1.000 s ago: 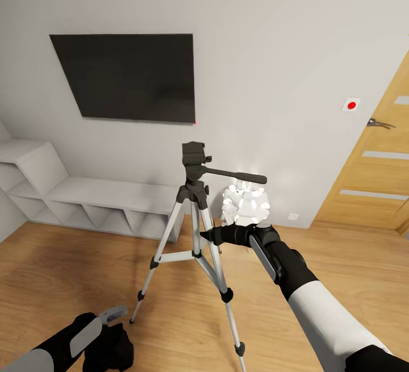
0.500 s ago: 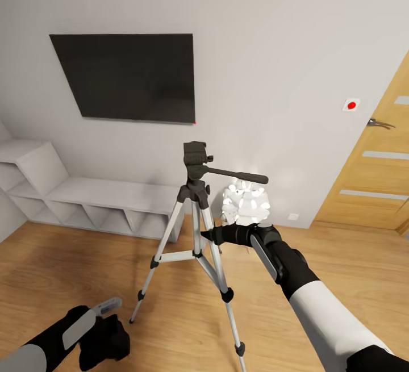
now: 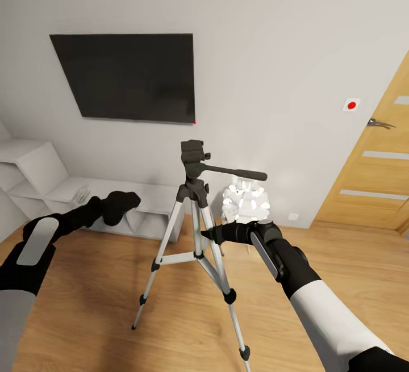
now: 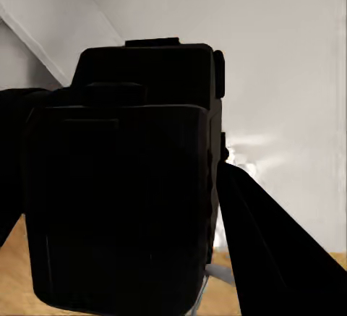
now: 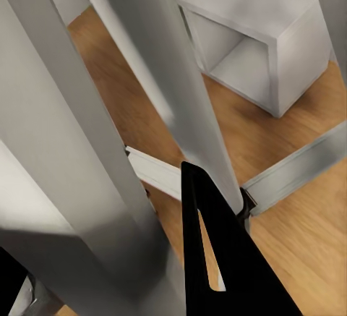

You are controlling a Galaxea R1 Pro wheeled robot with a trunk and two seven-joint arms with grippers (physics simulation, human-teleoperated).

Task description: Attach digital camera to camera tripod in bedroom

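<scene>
One digital camera [image 4: 123, 178] (held), one camera tripod [image 3: 195, 230].

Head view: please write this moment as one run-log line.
left hand: shut on camera, raised left of tripod head | right hand: at tripod leg, grip unclear | camera: not yet mounted

The left gripper [image 3: 122, 204] is a dark lump in the head view, its fingers merged with the digital camera [image 4: 123, 186], which shows no lens or red dot from the wrist side. The right gripper [image 3: 209, 234] tips reach around a camera tripod [image 3: 196, 213] leg, contact unclear. Behind that claw, the white lamp [image 3: 245, 203] is half hidden.
</scene>
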